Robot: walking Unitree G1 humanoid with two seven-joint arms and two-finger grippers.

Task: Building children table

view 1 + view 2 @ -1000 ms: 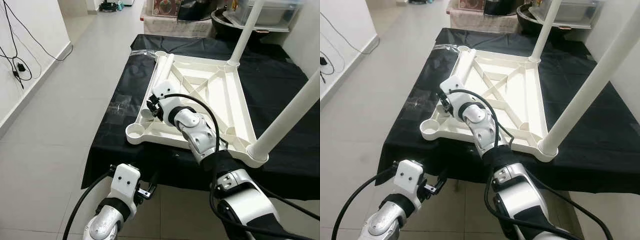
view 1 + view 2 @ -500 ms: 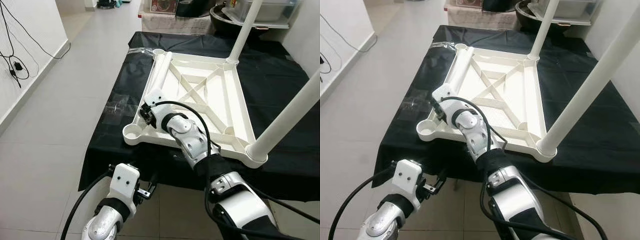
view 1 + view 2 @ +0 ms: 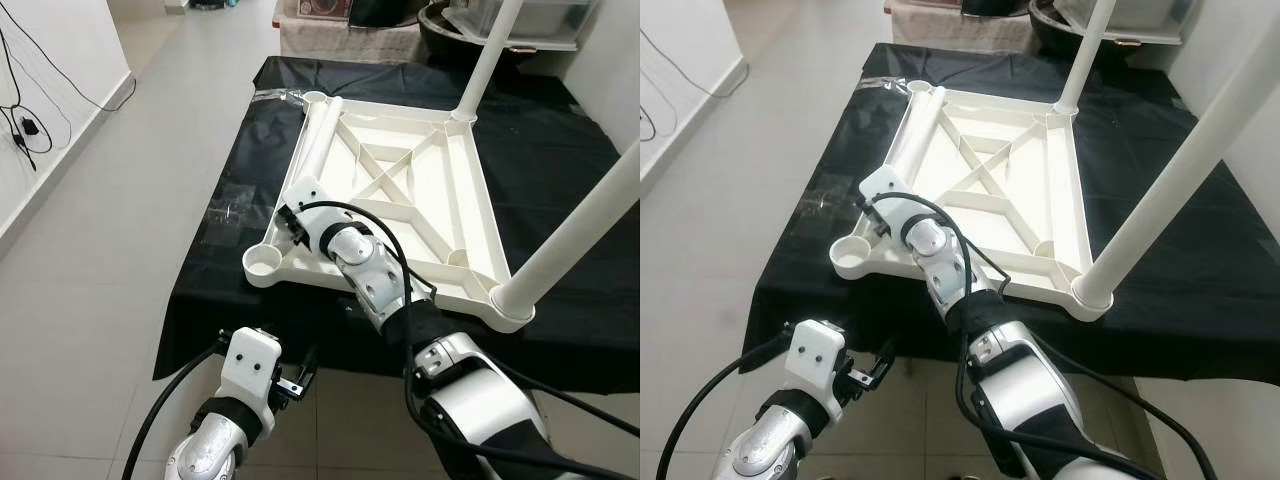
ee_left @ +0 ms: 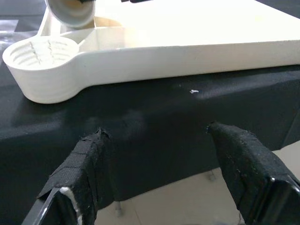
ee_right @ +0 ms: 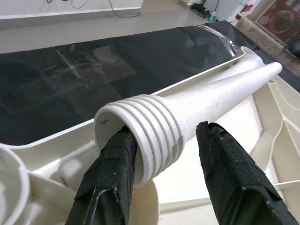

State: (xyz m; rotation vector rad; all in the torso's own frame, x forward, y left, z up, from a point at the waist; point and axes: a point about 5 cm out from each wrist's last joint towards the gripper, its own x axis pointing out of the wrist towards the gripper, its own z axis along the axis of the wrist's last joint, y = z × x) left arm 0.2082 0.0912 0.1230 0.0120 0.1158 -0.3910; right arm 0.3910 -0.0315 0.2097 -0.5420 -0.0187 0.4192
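Head views: I see the upturned white plastic tabletop frame (image 3: 400, 190) on the black-draped table (image 3: 560, 180), two legs already standing, so its empty round corner socket (image 3: 262, 263) faces up.
Right wrist view: my right gripper (image 5: 164, 154) is still open around the end of the loose white tapered leg (image 5: 206, 96), fingers at its ribbed threaded end, ready to grip.
Left wrist view: my left gripper (image 4: 157, 161) hangs open and empty below the table edge.

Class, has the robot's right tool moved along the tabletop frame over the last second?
Yes. The right tool has slid toward the near-left corner socket of the frame.
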